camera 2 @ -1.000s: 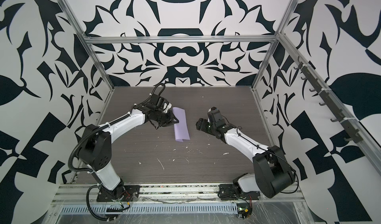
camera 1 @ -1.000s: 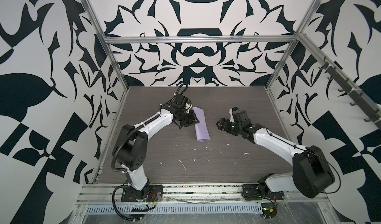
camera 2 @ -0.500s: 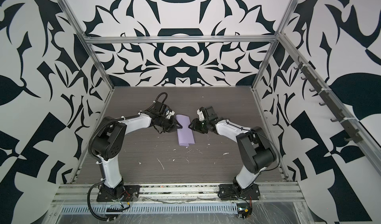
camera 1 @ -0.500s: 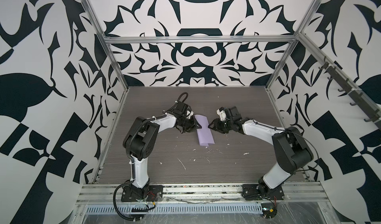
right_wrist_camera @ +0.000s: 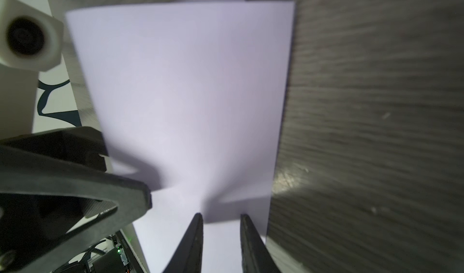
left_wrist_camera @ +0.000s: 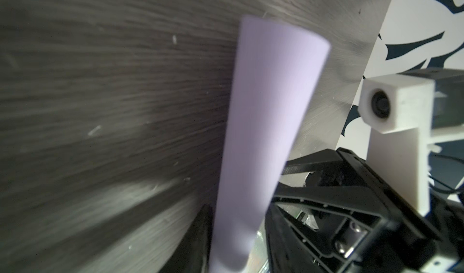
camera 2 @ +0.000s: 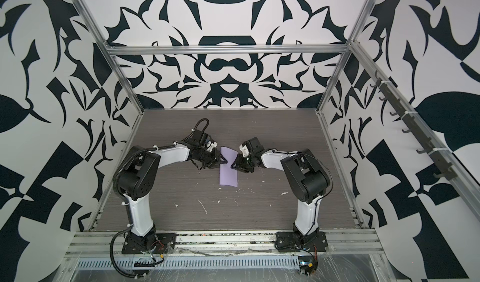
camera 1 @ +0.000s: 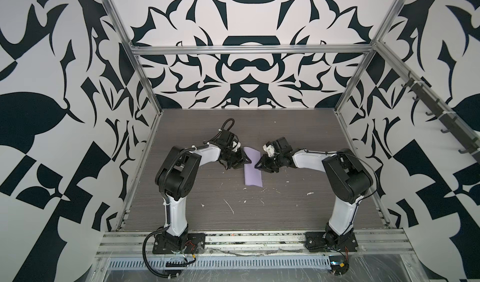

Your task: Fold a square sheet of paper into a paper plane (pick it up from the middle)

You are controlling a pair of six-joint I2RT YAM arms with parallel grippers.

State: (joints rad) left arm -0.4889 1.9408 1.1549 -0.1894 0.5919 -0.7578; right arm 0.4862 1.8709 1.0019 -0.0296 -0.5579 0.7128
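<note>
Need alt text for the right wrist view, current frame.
A lilac square sheet of paper, bent over on itself, fills the view, with the right gripper holding its two dark fingertips slightly apart at the near edge. The left gripper reaches the sheet from one side, its white wrist camera behind it, over a blurred grey wood-grain table.

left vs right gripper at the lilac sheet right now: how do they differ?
Side: the left gripper sits at the lilac sheet on its left edge, the right gripper on its right edge.
Fingers: the right fingers stand visibly apart over the sheet; the left fingers stand apart too, one on each side of the curled sheet.
Shared: both work the sheet's far half, tips facing.
</note>
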